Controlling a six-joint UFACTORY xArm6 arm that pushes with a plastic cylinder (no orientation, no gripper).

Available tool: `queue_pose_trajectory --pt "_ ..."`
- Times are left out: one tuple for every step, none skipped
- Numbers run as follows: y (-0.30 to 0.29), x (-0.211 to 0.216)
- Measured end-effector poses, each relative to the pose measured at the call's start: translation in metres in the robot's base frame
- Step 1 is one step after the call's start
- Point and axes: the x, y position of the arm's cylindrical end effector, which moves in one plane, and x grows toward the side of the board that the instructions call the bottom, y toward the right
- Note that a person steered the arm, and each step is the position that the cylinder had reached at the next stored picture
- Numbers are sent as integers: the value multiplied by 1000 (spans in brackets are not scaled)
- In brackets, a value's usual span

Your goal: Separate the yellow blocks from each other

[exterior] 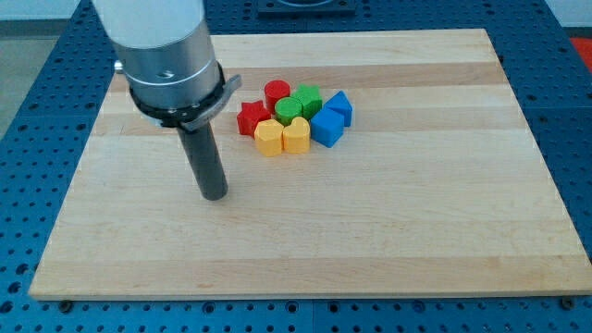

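Observation:
Two yellow blocks sit side by side and touching at the bottom of a tight cluster near the board's middle top: a yellow block on the left (268, 138), roughly hexagonal, and a yellow block on the right (296, 135) with a rounded top. My tip (215, 194) rests on the board to the lower left of the cluster, apart from every block. The nearest block to it is the left yellow one.
The cluster also holds a red star-shaped block (251, 117), a red cylinder (277, 93), two green blocks (290, 110) (308, 97) and two blue blocks (327, 127) (339, 106). The wooden board (388, 231) lies on a blue perforated table (37, 111).

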Motion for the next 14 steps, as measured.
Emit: queue_pose_trajectory --pt "5 -11" --pt "33 -12" --pt "95 -12" --pt "148 -20" --pt "208 -41" --pt "245 -69" --pt "235 -47" --pt "199 -10" --pt "148 -6" --pt "106 -6" --pt "70 -11" --pt "68 -35" --pt "68 -57" --pt "68 -78"
